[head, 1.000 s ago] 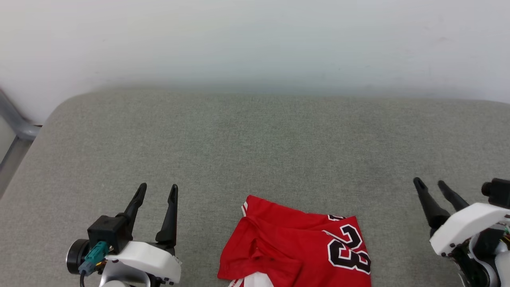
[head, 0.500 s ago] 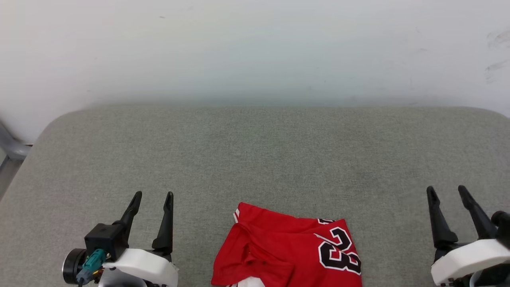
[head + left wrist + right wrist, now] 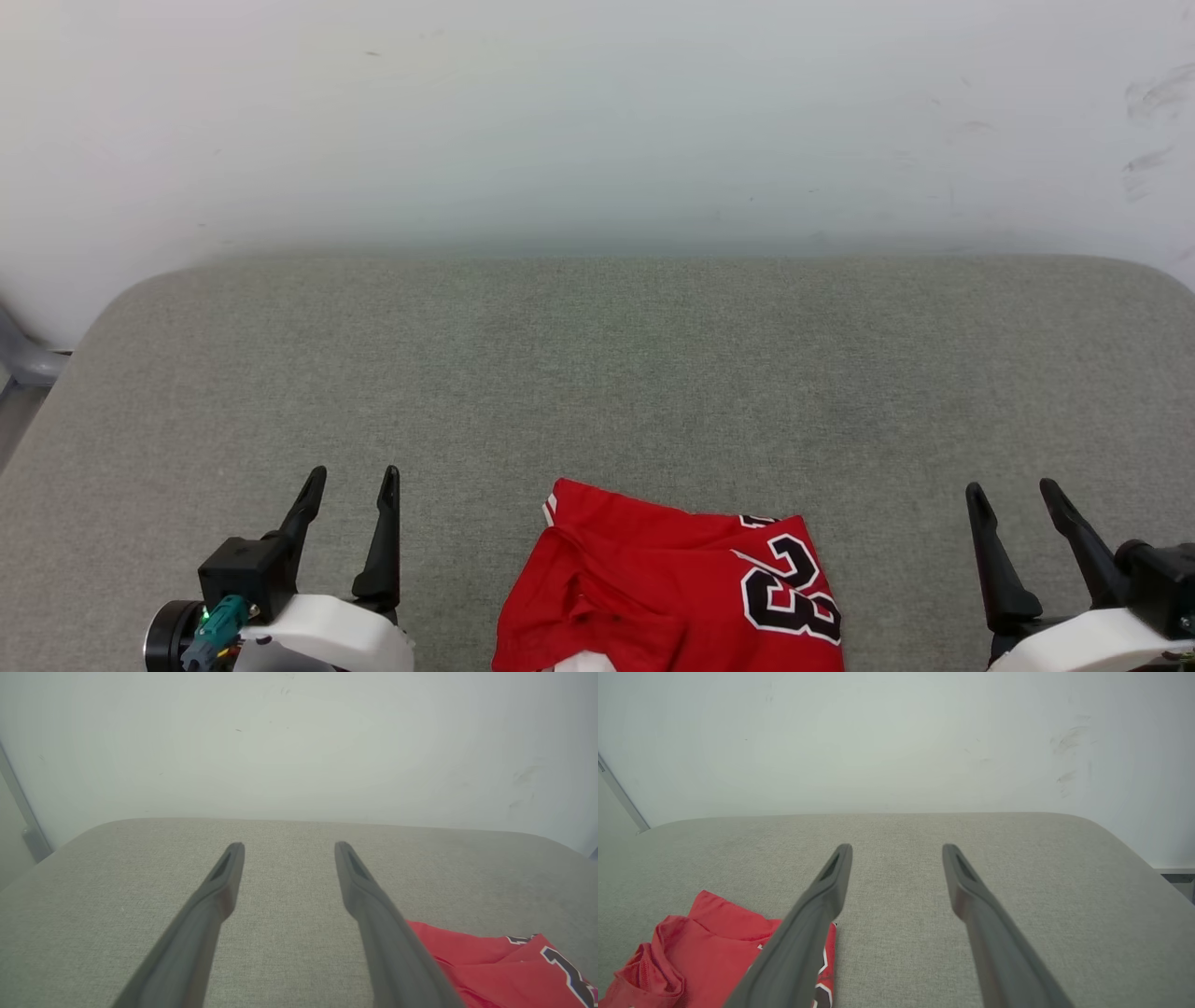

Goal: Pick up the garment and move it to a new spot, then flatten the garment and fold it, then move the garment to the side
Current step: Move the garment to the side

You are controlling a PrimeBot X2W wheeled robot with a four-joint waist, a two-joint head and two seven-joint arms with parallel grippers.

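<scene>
— Where's the garment (image 3: 667, 597) from where you stand?
— Bottom middle of the head view, crumpled on the grey padded surface (image 3: 597, 373), with its lower part cut off by the frame edge. Red cloth faces up, the number 23 (image 3: 789, 597) is at its right end, and a scrap of white sleeve (image 3: 579, 664) pokes out at the very bottom.
— And the arms?
— The left gripper (image 3: 354, 471) sits at the lower left and the right gripper (image 3: 1010, 485) at the lower right. Both have their fingers spread wide and hold nothing. Each is well apart from the garment, with bare grey cloth between. In the left wrist view the red cloth shows at the lower right, partly behind the right-hand finger. In the right wrist view it lies at the lower left, partly behind the left-hand finger.
— Anything else about?
— A pale wall (image 3: 597, 121) runs across the top, with dark scuff marks (image 3: 1153, 93) at the upper right. There's a grey metal bar (image 3: 23, 364) at the left edge.
— Changed from a second ago?
— The whole head view has shifted, so the camera has moved. The surface's far edge now sits lower in the frame. The garment keeps the same folds. The right gripper's fingers leaned toward the upper left then; now they stand more upright and lower in the frame. The left one looks much the same, spread as before.
</scene>
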